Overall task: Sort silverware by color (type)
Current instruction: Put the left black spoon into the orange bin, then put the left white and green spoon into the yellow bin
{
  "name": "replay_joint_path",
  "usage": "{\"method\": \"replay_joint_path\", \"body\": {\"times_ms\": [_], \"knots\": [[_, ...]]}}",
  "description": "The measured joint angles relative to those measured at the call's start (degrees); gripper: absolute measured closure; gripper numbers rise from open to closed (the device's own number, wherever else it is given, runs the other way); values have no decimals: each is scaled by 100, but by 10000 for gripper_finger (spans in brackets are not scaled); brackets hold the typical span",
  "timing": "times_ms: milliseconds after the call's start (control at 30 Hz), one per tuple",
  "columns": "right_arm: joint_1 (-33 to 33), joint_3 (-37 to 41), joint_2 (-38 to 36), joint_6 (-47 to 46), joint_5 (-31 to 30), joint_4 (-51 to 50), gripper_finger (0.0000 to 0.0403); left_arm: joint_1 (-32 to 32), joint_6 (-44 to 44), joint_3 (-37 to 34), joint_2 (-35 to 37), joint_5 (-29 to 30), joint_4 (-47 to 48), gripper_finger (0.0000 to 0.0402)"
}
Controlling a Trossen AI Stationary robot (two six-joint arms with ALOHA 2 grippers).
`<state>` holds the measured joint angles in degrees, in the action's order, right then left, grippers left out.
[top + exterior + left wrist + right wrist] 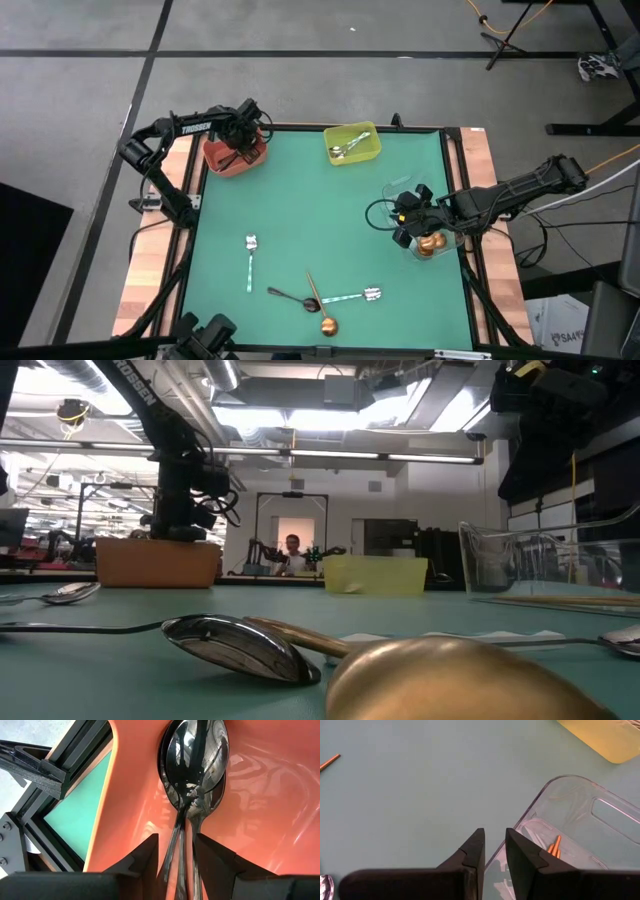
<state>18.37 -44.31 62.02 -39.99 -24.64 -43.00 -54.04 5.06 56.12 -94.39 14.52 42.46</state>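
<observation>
Three black spoons (192, 765) lie between the left fingers (145, 857), parted inside the red bin (235, 158).

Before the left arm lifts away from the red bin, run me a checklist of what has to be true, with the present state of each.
1. Left gripper open: ok, its fingers stand apart over the red bin.
2. Black spoons lying in the red bin: ok, bowls rest on its floor; their handles run between the fingers, so lift straight up.
3. Handles free of the fingers: cannot tell, they pass close.
4. Right gripper out of the way: ok, it hangs at the clear bin, empty, far across the mat.
5. Spoons left to sort: not ok, silver spoons, a black spoon and a copper-gold spoon lie on the green mat.
</observation>
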Motion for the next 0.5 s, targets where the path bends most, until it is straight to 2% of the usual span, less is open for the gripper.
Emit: {"method": "replay_joint_path", "body": {"times_ms": [300, 500], "knots": [[0, 0, 0, 0, 0, 0, 336, 0, 2, 0, 39, 2, 3, 279], [0, 0, 0, 1, 0, 2, 336, 7, 2, 0, 376, 32, 2, 279]]}}
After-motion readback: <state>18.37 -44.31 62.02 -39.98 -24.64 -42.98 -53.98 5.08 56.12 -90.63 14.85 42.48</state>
